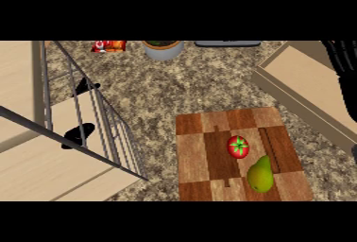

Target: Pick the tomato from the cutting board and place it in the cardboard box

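1. Left of the cutting board (209, 142): wire rack (90, 123) and a tall pale box; keep off that side.
2. Tomato (238, 146) sits mid-board, untouched; pear (260, 174) just below-right of it. Come down from above, on the tomato's far side from the pear.
3. Right of the board: cardboard box (307, 90), open desk (160, 90) between them, clear carry path over the near wall.
4. A dark shape shows at the top right; whether it is a robot hand, and its fingers, cannot tell.

Showing no readable text, label or number anywhere; red packet (108, 46) at the table's far edge carrying print too blurred to read.
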